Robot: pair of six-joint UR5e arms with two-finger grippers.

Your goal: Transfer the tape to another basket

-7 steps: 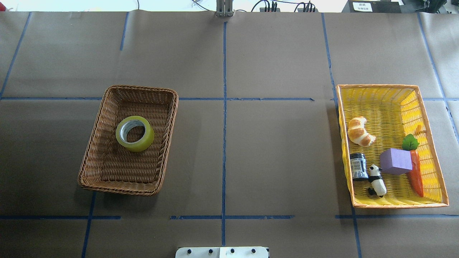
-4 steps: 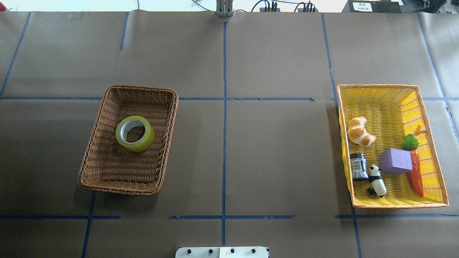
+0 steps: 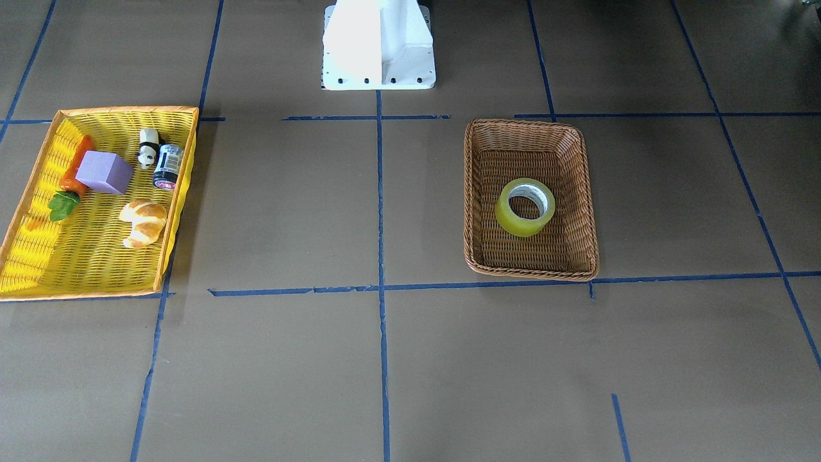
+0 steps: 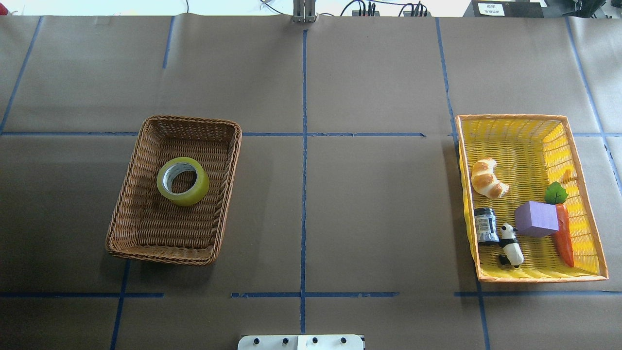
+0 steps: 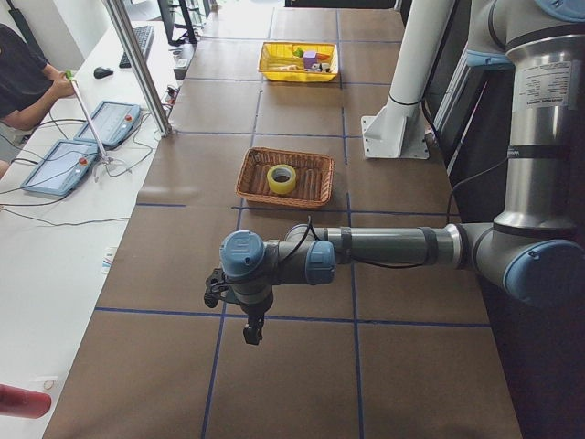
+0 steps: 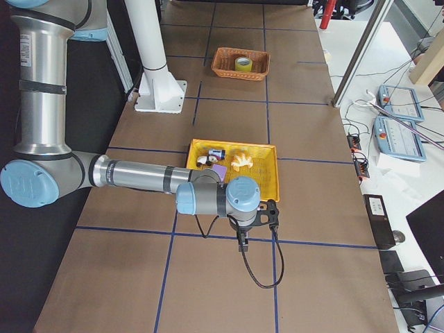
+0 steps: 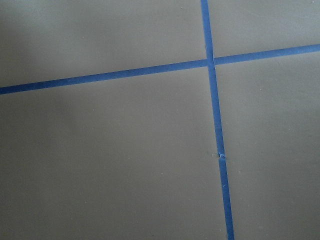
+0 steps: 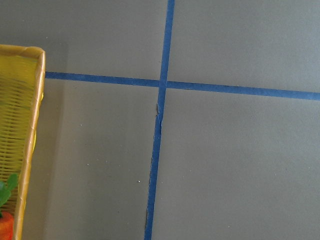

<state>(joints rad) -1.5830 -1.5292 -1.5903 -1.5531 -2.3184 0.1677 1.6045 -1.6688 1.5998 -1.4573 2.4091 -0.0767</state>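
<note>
The yellow-green tape roll (image 4: 195,193) lies flat in the middle of the brown wicker basket (image 4: 155,228) on the table's left half. It also shows in the front view (image 3: 523,226), inside the basket (image 3: 532,253). Neither gripper shows in the overhead or front view. In the exterior left view my left gripper (image 5: 251,333) hangs over bare table, well short of the basket (image 5: 315,183) and the tape (image 5: 281,187). In the exterior right view my right gripper (image 6: 241,244) hangs over bare table just in front of the yellow basket. I cannot tell whether either is open or shut.
A yellow mesh basket (image 4: 515,141) with an orange rim stands on the right half. It holds a croissant (image 4: 487,179), a purple block (image 4: 536,218), a carrot (image 4: 564,238), a small black jar (image 4: 485,225) and a panda figure (image 4: 511,245). Its corner shows in the right wrist view (image 8: 20,125).
</note>
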